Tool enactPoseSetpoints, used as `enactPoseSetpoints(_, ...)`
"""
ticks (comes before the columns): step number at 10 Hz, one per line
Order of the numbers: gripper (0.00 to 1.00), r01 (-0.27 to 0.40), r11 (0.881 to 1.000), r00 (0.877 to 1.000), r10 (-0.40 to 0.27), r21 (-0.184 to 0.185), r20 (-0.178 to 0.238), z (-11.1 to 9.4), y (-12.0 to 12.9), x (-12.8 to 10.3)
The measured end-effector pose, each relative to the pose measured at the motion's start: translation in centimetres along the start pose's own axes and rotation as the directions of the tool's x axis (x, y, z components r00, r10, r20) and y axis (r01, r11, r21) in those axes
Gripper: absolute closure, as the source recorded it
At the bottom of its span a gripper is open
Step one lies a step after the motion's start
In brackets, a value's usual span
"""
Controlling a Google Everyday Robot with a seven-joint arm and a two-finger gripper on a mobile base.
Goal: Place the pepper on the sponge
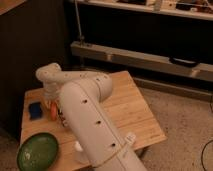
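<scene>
The blue sponge (35, 110) lies flat on the left part of the wooden table (125, 107). The orange pepper (52, 112) shows just to the right of the sponge, partly covered by my white arm (85, 115). My gripper (50, 100) hangs from the wrist right over the pepper, and the arm hides most of it. Whether the pepper rests on the table or is held off it cannot be told.
A round green plate (37, 151) sits at the table's front left corner. A small dark object (63, 119) peeks out beside the arm, right of the pepper. Dark shelving (140, 55) stands behind the table, and speckled floor (185, 120) lies to the right.
</scene>
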Motion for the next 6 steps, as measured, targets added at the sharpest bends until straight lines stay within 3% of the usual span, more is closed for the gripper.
enactPoseSetpoints(3,0.56,-0.02,1.0,1.0,0.02,0.0,0.006,-1.3,-0.2,-0.4)
enactPoseSetpoints(5,0.56,-0.019,1.0,1.0,0.019,-0.008,0.021,-4.2,0.5,-0.7)
enactPoseSetpoints(6,0.56,-0.006,1.0,0.999,0.007,-0.022,0.031,-6.6,1.4,-1.0)
